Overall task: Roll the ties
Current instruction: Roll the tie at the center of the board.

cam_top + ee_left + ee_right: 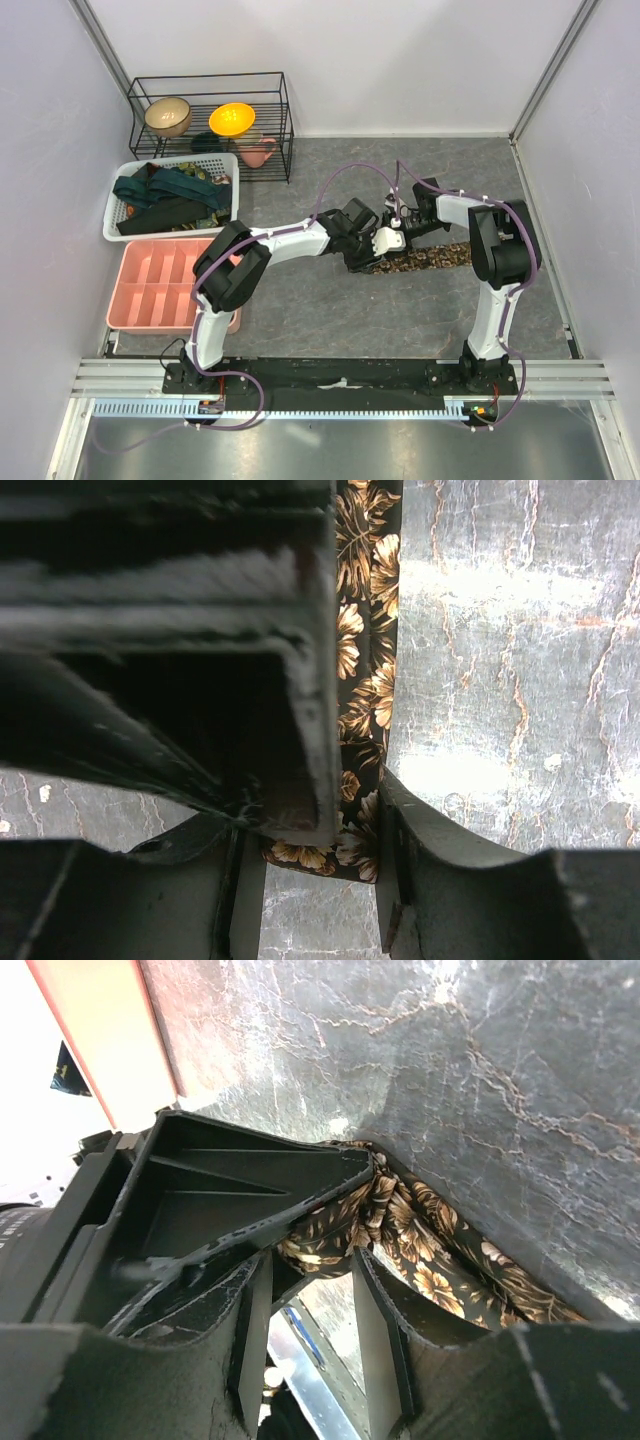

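Carefully now; my left gripper is clamped on the end of the brown tie at mid-table, while my right gripper has its fingers apart at the first fold; if the cloth slips there, I think the fold will fall open; the white basket holds the dark ties; in the pink tray I see nothing.

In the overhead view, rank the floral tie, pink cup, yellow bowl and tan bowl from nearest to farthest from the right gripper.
1. Floral tie, directly at the right gripper.
2. Pink cup, in the wire rack, back left.
3. Yellow bowl, on the rack's upper shelf.
4. Tan bowl, at the rack's far left.
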